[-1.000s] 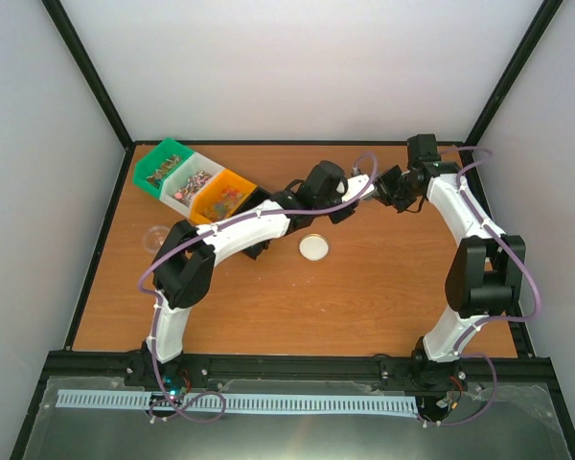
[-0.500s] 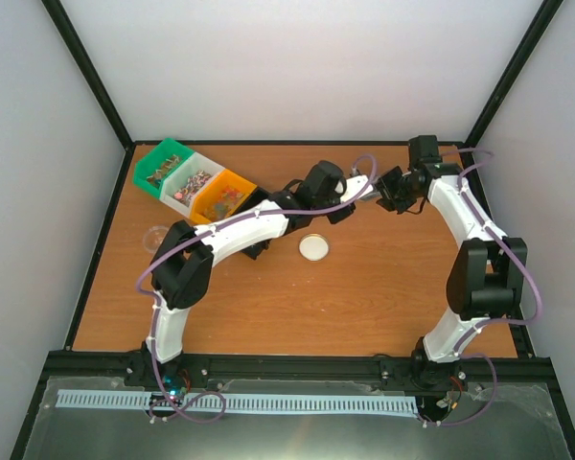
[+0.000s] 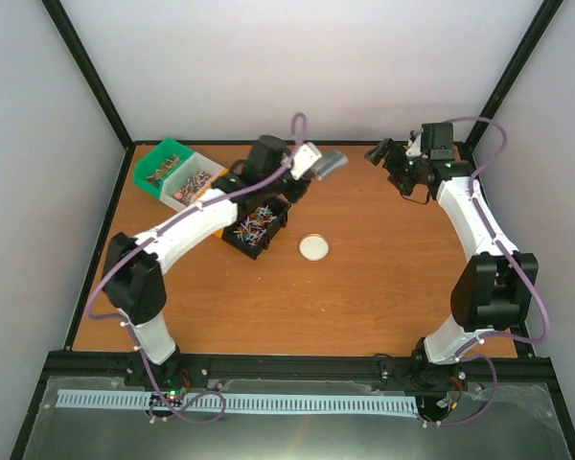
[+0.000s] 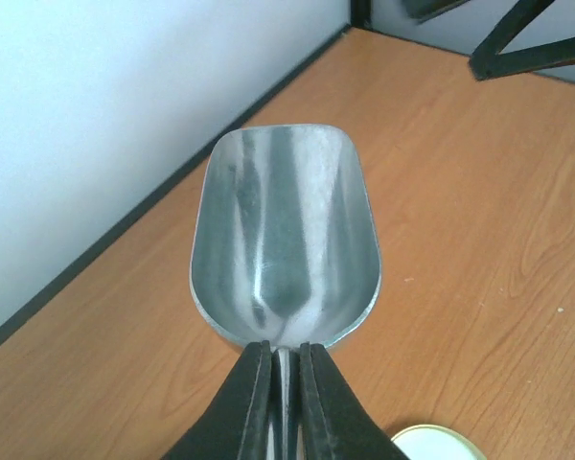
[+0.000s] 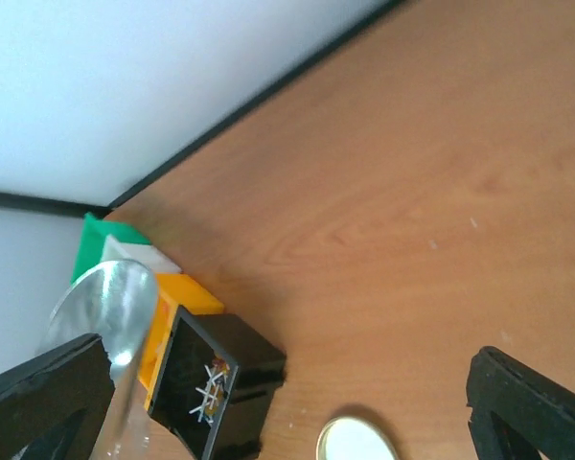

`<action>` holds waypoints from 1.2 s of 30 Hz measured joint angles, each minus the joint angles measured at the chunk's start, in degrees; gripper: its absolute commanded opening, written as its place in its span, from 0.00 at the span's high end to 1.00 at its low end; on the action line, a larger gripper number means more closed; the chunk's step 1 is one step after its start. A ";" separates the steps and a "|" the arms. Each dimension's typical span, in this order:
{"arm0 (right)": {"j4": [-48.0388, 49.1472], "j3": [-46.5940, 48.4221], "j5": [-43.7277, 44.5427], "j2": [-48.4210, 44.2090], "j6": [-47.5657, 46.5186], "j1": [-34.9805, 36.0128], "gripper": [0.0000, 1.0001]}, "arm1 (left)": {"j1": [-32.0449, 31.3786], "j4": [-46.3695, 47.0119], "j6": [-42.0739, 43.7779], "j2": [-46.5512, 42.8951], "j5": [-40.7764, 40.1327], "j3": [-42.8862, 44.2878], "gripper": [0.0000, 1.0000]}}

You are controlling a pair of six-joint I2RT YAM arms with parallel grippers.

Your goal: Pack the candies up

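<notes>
The candies lie in a row of bins at the back left: brownish ones in the green bin (image 3: 161,165), pink ones in the white bin (image 3: 194,181), and multicoloured sticks in the black bin (image 3: 256,226). My left gripper (image 4: 284,349) is shut on the handle of an empty metal scoop (image 4: 283,230), held above the table behind the black bin. In the top view the scoop (image 3: 330,164) points right. My right gripper (image 3: 383,154) stands wide open to the right of the scoop, apart from it, with nothing between its fingers (image 5: 48,393).
A round white lid (image 3: 314,247) lies flat on the wood right of the black bin. An orange bin (image 5: 177,305) sits between the white and black ones, mostly under my left arm in the top view. The walls close in behind.
My right gripper has opened, let go of the scoop and moved up. My left arm, shut on the scoop, has swung left and back, uncovering the black bin.
</notes>
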 measured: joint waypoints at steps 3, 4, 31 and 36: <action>4.70 1.70 -3.02 -0.50 -7.65 -0.02 0.00 | 4.81 -1.95 -1.75 -3.67 4.15 -0.17 0.99; 5.75 2.03 -3.85 -0.50 -9.25 -0.02 0.00 | 5.99 -2.38 -2.05 -4.66 5.27 -0.42 0.99; -18.73 48.15 -5.14 44.19 -61.40 25.73 0.22 | 35.45 -19.56 -2.71 -27.02 16.20 -12.63 0.99; -17.70 51.56 0.13 47.93 -63.41 28.37 0.29 | 35.93 -21.35 -2.71 -28.89 15.78 -13.94 0.99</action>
